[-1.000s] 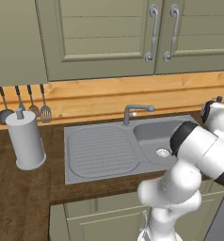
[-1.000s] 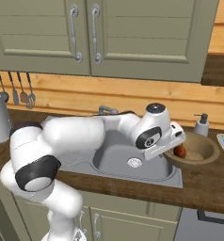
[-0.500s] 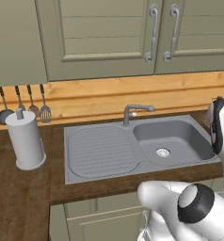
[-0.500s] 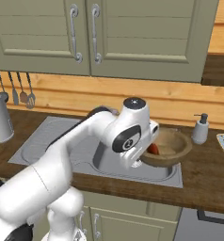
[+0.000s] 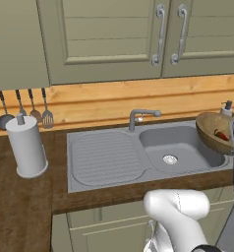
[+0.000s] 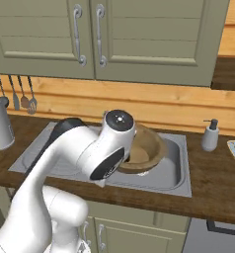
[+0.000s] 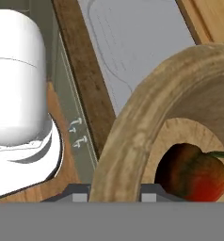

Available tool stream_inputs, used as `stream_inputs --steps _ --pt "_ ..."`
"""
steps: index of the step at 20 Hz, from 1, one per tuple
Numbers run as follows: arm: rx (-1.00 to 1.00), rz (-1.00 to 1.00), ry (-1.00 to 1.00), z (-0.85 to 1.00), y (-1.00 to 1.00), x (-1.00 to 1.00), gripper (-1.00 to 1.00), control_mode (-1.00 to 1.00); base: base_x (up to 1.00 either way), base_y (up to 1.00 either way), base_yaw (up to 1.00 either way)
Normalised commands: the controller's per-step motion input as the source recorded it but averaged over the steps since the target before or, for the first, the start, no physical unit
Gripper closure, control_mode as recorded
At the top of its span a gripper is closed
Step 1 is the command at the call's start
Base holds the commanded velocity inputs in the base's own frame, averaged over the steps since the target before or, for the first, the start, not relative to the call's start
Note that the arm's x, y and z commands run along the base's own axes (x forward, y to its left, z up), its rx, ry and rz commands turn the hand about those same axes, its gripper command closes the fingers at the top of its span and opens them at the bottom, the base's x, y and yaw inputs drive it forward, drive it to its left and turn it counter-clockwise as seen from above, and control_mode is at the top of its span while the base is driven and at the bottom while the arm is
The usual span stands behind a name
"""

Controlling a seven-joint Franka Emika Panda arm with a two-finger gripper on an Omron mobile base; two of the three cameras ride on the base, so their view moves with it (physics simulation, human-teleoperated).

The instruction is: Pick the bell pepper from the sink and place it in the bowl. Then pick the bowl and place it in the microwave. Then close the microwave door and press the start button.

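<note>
Sink (image 5: 109, 162) below | gripper (image 7: 115, 195) clamps bowl (image 7: 132, 141) rim (bell pepper (image 7: 191, 172) inside)

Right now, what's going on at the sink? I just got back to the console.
The arm has the wooden bowl lifted off the counter, carrying it tilted above the right end of the sink. The bell pepper already lies inside the bowl. In the hand view the jaws sit at the bowl's rim, apparently clamped on it, though the fingertips are mostly hidden. The basin holds nothing but its drain. The microwave is not in these pictures, so the bowl has yet to go in.
</note>
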Motion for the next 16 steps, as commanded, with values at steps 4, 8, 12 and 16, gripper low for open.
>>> stream_inputs --steps 4,8,12,16 --pt "0.0 0.23 0.01 0.71 0.93 -0.41 1.0 -1.0 0.0 0.0 0.0" --pt "0.0 0.18 0.03 0.52 0.66 -0.41 1.0 -1.0 0.0 0.0 0.0" --pt "-0.06 0.06 -0.1 0.21 0.39 -0.09 1.0 -1.0 0.0 0.0 0.0" --pt "-0.16 0.0 -0.13 0.28 0.75 0.0 1.0 -1.0 0.0 0.0 0.0"
